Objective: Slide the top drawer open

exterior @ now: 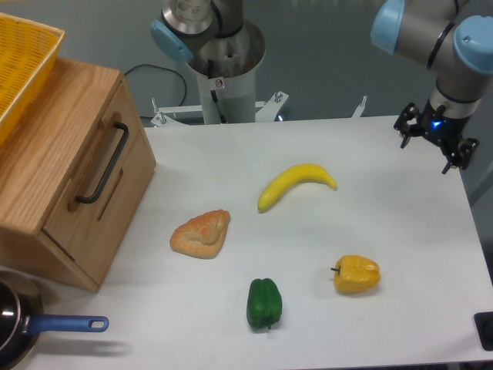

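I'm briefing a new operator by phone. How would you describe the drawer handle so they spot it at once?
Look at the wooden cabinet on the table's left side, under the yellow basket. On its top drawer front, facing the table, sits the handle: a long black metal bar, the only dark fitting on the pale oak.

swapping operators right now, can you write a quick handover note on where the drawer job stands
Tool: empty, up at the table's far right corner, well away from the cabinet; fingers look apart.
Top drawer: at the left, looks closed, front about flush with the cabinet, black bar handle untouched.
Done: nothing yet.
Left: cross the table, grip the handle, pull the drawer out.
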